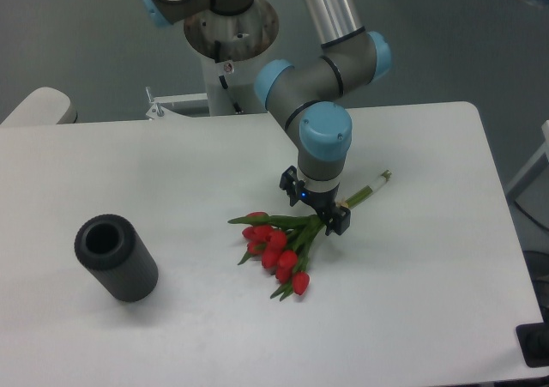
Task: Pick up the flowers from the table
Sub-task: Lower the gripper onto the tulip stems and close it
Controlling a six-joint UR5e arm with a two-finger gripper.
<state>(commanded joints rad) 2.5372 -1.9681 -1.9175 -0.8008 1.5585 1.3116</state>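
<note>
The flowers are seen lying flat on the white counter, a little right of its middle, with the red heads fanned toward the front edge and the bound stems running up toward the far right corner. The pincer is held directly over the stems just behind the heads, its two fingers spread apart on either side of the green bundle; nothing is clamped yet, and whether the tips are touching the counter cannot be told.

Several risks can be judged from here. The stems are thin and lie low, so if the pincer is closed too high, only air or a loose leaf may be caught. The grip point is close to the heads, so the long stem end may droop or swing once lifted. A hard squeeze could crush the stems. If the fingers are pressed into the counter, the bunch may be pushed sideways instead of gripped. A dark cylinder near the left front edge is well apart.
</note>
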